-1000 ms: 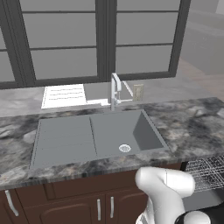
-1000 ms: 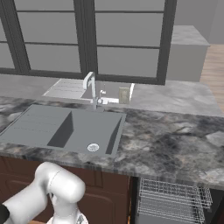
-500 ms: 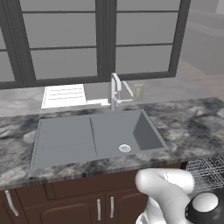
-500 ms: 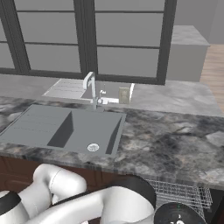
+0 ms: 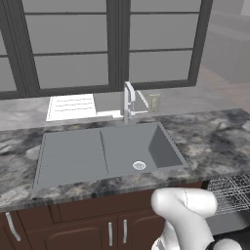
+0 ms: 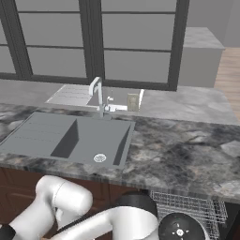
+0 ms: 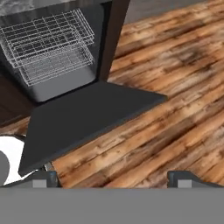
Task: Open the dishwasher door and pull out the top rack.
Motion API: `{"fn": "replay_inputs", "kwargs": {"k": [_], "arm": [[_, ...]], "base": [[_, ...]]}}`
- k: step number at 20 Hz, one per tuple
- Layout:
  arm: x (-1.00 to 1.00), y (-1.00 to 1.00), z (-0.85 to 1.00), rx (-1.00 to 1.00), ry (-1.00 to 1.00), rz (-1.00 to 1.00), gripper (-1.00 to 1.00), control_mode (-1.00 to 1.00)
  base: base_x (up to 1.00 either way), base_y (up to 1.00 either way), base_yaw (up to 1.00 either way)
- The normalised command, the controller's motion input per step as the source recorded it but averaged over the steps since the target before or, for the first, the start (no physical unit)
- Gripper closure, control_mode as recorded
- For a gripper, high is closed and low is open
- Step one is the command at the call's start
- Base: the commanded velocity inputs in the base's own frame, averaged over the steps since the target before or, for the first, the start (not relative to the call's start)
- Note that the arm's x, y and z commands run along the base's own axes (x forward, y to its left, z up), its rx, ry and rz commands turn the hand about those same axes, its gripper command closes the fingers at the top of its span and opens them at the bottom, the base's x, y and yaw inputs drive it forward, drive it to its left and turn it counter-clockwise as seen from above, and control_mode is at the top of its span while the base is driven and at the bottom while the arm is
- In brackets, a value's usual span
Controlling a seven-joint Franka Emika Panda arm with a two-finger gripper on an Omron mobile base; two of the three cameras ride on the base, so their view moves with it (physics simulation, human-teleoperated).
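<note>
Two racks show inside the open dishwasher; we take the top rack (image 7: 46,33) as the upper white wire basket, poking out under the countertop (image 6: 187,150) right of the sink (image 5: 110,151). Dishwasher door (image 7: 87,118) lies flat, fully down over the wood floor (image 7: 175,87). We judge the rack light, stiff, thin-wired, rolling easily; best hold is its front rim wire, mid-width. Gripper (image 7: 113,179) hangs above the floor beside the door, jaws spread wide, holding nothing, touching nothing, well apart from the rack.
</note>
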Motion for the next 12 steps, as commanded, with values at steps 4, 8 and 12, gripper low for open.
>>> {"fn": "replay_inputs", "kwargs": {"k": [4, 8, 12], "arm": [[0.37, 0.0, -0.72, -0.22, -0.19, 0.36, -1.0, -1.0], [0.6, -0.05, -0.19, 0.0, 0.01, 0.23, -1.0, -1.0], [0.73, -0.06, 0.0, 0.16, 0.21, 0.13, -1.0, -1.0]], "base": [[0.0, 0.0, 0.0], [0.0, 0.0, 0.0], [0.0, 0.0, 0.0]]}}
